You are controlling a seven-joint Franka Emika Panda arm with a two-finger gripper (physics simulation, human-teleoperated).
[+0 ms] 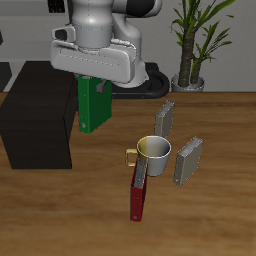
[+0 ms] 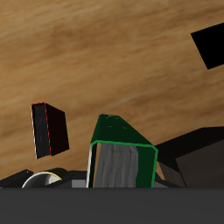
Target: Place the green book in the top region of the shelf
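Observation:
The green book [image 1: 93, 104] hangs upright in my gripper [image 1: 98, 88], which is shut on its upper end and holds it above the table, beside the shelf [image 1: 38, 112]. The shelf is a low near-black box at the table's side; its flat top lies just below and beside the book. In the wrist view the green book [image 2: 122, 144] shows with its white page edges between my fingers, and a corner of the shelf [image 2: 212, 44] shows too.
A dark red book [image 1: 138, 188] stands near the table's front edge, also in the wrist view [image 2: 49, 129]. A white mug [image 1: 154, 154] with a yellow handle stands behind it. Two grey books [image 1: 165, 120] [image 1: 187, 160] stand nearby. A potted plant [image 1: 190, 60] is at the back.

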